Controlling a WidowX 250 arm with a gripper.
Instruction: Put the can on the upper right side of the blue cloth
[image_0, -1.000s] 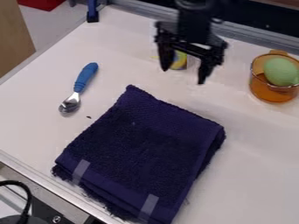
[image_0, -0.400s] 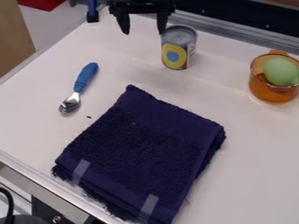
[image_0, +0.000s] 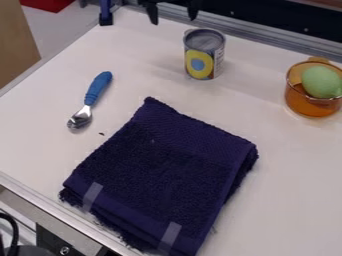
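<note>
Gripper (image_0: 174, 20) over the table's (image_0: 294, 165) far edge, fingers spread wide, nothing held. Can (image_0: 204, 54) upright on the table near that edge, apart from the blue cloth (image_0: 160, 175). Cloth lies flat along the near edge. Spoon (image_0: 90, 100) left of cloth, blue handle pointing away.

one camera slants down at the table (image_0: 287, 165) from close above.

The cloth (image_0: 163, 170) looks like thick, matt towelling, rough and nubbly (fraying into fuzz along its lower edge). The can (image_0: 204, 54) has a smooth metal lid; the spoon (image_0: 88, 102) pairs shiny metal with blue plastic; the cup (image_0: 310, 106) looks clear and glossy.
</note>
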